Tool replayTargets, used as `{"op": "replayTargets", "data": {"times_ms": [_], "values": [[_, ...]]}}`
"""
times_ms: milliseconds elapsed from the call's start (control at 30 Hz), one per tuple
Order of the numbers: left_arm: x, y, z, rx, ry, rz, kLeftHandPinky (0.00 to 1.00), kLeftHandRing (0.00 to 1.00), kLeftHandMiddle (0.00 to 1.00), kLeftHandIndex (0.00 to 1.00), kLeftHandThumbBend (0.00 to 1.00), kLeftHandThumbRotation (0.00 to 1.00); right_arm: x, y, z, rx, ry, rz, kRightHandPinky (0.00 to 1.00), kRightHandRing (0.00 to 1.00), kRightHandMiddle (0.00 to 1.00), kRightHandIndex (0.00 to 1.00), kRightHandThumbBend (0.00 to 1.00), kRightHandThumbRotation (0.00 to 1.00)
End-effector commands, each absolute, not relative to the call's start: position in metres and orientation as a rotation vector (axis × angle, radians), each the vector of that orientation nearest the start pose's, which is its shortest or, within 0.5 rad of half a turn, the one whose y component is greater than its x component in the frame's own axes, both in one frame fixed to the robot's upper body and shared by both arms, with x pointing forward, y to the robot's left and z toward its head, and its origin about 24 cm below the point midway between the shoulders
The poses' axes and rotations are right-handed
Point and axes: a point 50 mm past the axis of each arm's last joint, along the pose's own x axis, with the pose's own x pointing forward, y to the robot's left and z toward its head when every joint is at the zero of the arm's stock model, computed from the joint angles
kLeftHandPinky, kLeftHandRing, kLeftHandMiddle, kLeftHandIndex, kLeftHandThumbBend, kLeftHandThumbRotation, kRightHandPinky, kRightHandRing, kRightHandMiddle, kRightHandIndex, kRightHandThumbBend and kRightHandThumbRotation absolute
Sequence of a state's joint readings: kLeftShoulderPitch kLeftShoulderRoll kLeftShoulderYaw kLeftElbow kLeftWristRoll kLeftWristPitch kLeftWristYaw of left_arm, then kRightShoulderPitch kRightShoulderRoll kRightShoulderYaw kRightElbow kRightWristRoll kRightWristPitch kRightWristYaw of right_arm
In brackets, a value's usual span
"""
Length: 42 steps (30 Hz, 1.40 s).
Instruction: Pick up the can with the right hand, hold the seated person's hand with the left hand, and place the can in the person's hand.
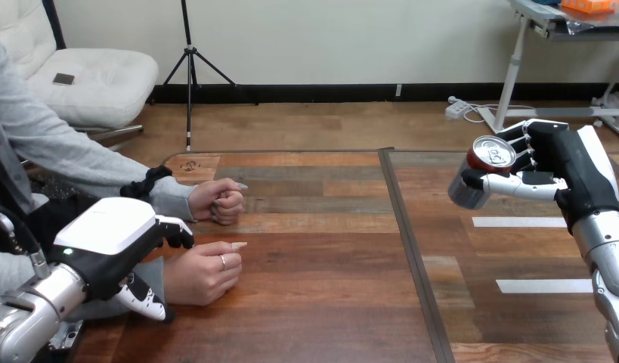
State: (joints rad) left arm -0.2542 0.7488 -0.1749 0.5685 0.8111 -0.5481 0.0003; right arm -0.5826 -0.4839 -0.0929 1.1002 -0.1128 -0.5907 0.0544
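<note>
My right hand (564, 168) is raised over the table's right part, its fingers and thumb curled round a silver can with a red rim (481, 168), which tilts with its top toward me. At the lower left my left hand (109, 240) sits over the person's wrist (156, 272). Its fingers (176, 231) curl down over the far side and its thumb (146, 299) lies along the near side. The person's nearer hand (204, 274) rests on the wooden table (321, 302), loosely closed. The person's farther hand (219, 200) is a fist on the table.
A dark seam (413, 257) runs from front to back through the table's middle. Two white tape strips (518, 221) (544, 286) lie on the right half, below the raised can. The person's grey sleeve (64, 151) comes in from the left edge.
</note>
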Motion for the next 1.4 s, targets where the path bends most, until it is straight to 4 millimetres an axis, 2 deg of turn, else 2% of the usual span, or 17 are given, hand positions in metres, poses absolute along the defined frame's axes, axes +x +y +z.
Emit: {"op": "replayTargets", "data": {"times_ms": [0, 567, 1367], "values": [[0.293, 0.272, 0.064, 1.533, -0.087, -0.449, 0.64, 0.69, 0.71, 0.7, 1.0, 0.17, 0.339, -0.284, 0.1, -0.498, -0.23, -0.094, 0.33, 0.37, 0.43, 0.45, 0.71, 0.0], [0.297, 0.279, 0.059, 1.577, -0.008, -0.439, 0.65, 0.7, 0.72, 0.7, 1.0, 0.13, 0.338, -0.284, 0.101, -0.464, -0.239, -0.094, 0.33, 0.37, 0.43, 0.45, 0.7, 0.0], [0.298, 0.289, 0.057, 1.583, 0.044, -0.401, 0.67, 0.73, 0.74, 0.73, 1.0, 0.19, 0.338, -0.282, 0.103, -0.48, -0.257, -0.082, 0.33, 0.37, 0.43, 0.45, 0.7, 0.0]]}}
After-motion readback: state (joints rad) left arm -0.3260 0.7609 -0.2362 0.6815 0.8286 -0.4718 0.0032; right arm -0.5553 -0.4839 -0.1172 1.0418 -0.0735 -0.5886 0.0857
